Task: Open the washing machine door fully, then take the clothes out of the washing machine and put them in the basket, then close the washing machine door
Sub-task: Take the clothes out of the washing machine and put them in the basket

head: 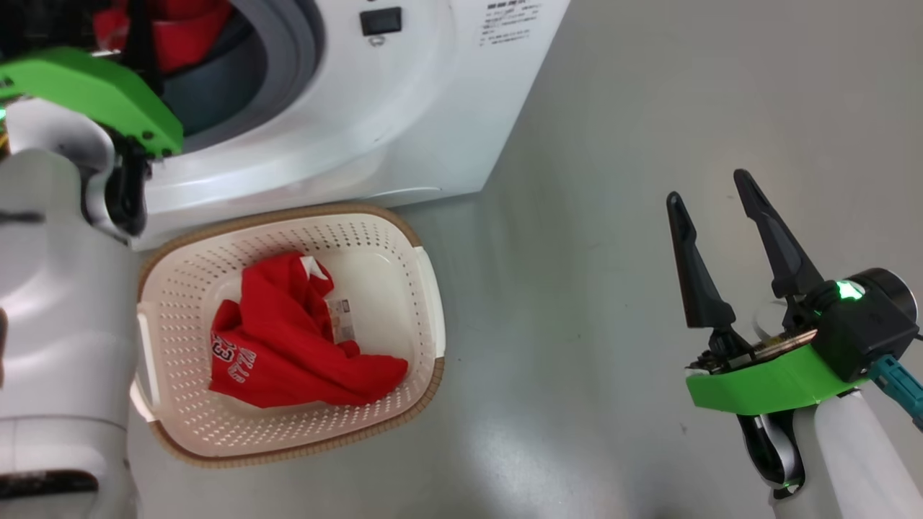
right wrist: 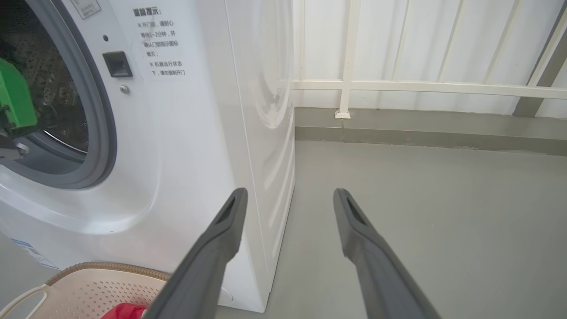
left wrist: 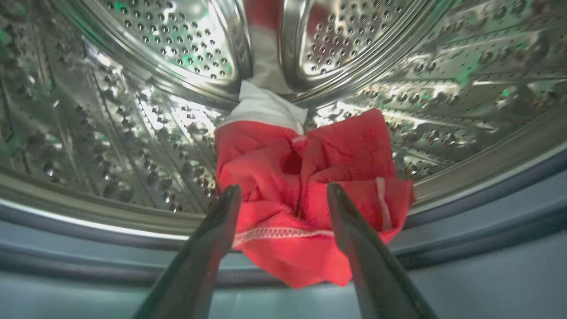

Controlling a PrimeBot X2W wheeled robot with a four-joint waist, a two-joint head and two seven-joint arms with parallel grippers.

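We find one red garment (left wrist: 305, 199) at the front lip of the washing machine (head: 404, 108) drum (left wrist: 146, 146). A second garment (head: 288, 339) lies in the basket (head: 404, 231) just before the machine.

Risk: a shallow pinch would slip off the loose cloth.

The left gripper (left wrist: 283, 189) reaches into the drum, fingers spread and empty, flanking the red garment. The right gripper (head: 708, 187) hangs open beside the machine.

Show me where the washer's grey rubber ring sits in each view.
Head view: grey rubber ring curves through the top left.
Left wrist view: ring bands the bottom.
Right wrist view: ring arcs along the left edge.
Shared landmark: red clothes in the drum, head and left wrist views.
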